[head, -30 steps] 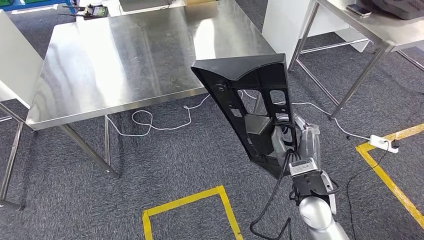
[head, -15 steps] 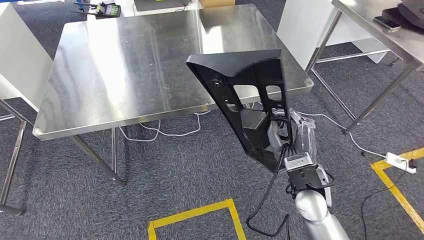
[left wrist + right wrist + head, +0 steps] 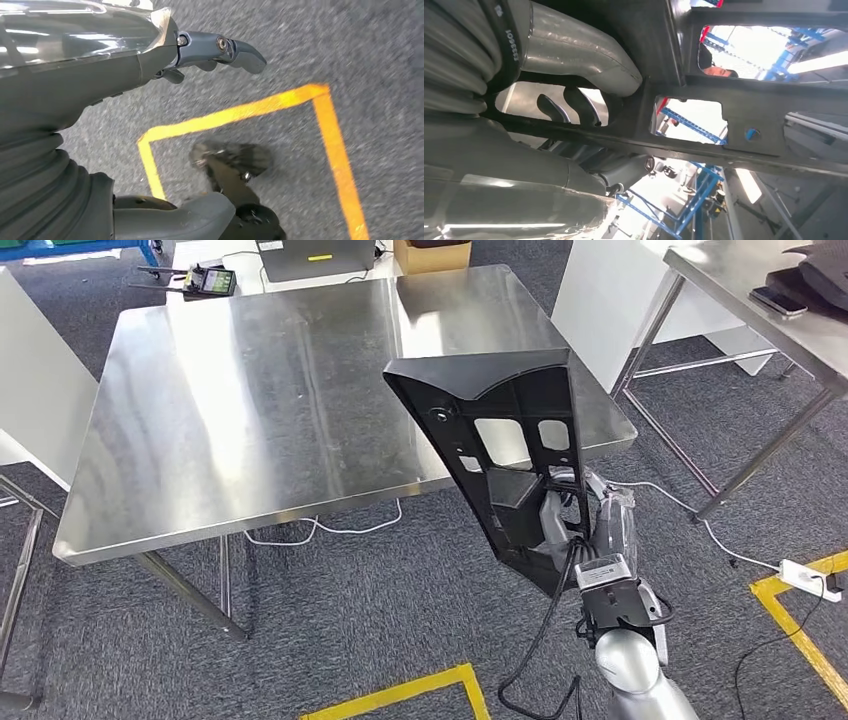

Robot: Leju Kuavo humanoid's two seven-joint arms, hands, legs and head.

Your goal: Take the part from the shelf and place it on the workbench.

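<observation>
Carry phase. Right hand (image 3: 568,522) grips the lower end of the black moulded plastic panel with cut-out windows (image 3: 500,430), fingers hooked through an opening. Panel stands tilted above the hand, its top overlapping the stainless steel bench (image 3: 250,400). Advise reaching further over the bench, then lowering flat

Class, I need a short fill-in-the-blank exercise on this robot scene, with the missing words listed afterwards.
1. The black part is held by the robot's ____ hand.
2. The workbench has a top made of shiny ____.
3. The tape on the carpet is ____ in colour.
4. The left hand holds ____.

Missing words: right; metal; yellow; nothing
</observation>
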